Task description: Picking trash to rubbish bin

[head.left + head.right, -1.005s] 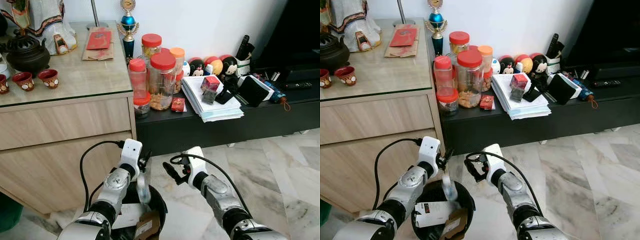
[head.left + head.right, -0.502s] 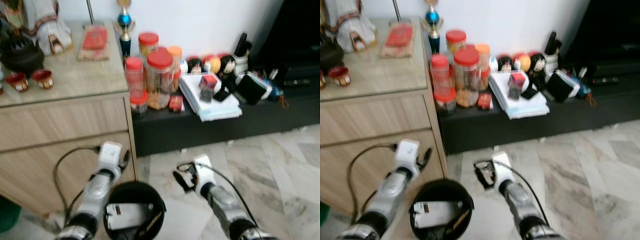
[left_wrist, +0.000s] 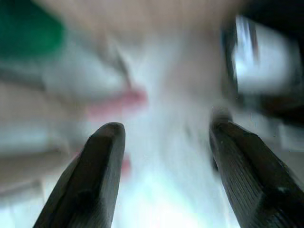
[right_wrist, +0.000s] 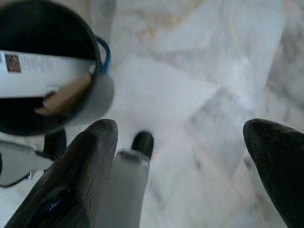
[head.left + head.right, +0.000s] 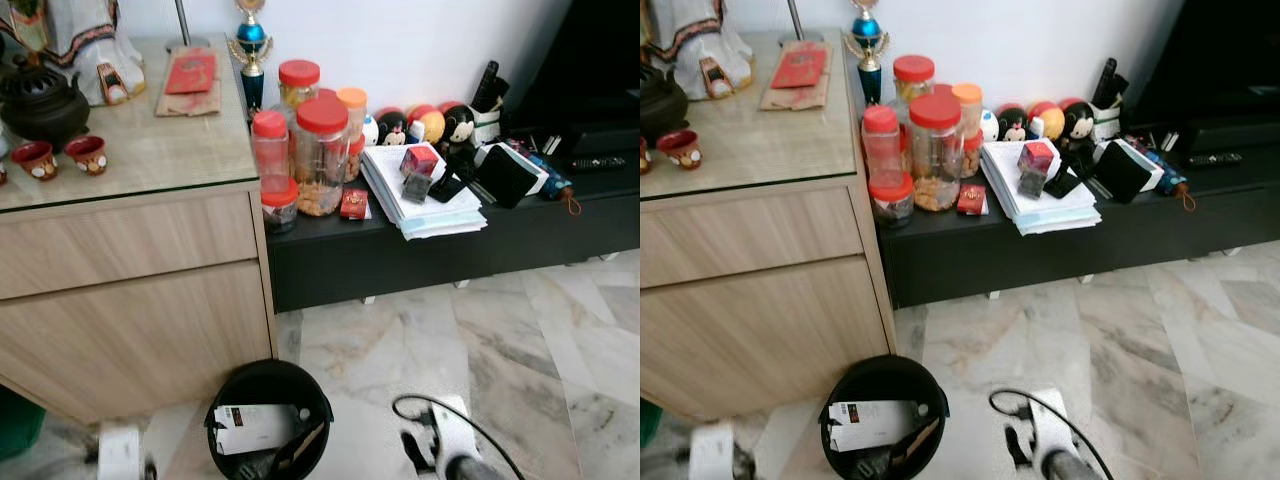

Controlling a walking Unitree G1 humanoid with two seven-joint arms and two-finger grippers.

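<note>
Here the black rubbish bin (image 5: 268,418) stands on the marble floor (image 5: 520,340), just in front of the wooden cabinet (image 5: 130,290), and it holds trash: a white printed card (image 5: 255,428) lying flat and a brown cardboard piece (image 5: 305,445) leaning against the inner wall. Both arms sit low at the bottom edge of the head views. The left gripper (image 3: 164,137) has its jaws released, the two black fingers (image 3: 102,161) spread wide with nothing between them; its wrist view is heavily blurred, with the bin's dark rim off to one side of the jaws, not between them. The right gripper (image 4: 183,137) also has its jaws released and empty, above bare floor, with the bin (image 4: 52,66) and its trash beside one finger, apart from it. A low black surface (image 5: 400,245) beside the cabinet carries red-lidded jars (image 5: 322,155), a paper stack (image 5: 425,205) and small toys.
</note>
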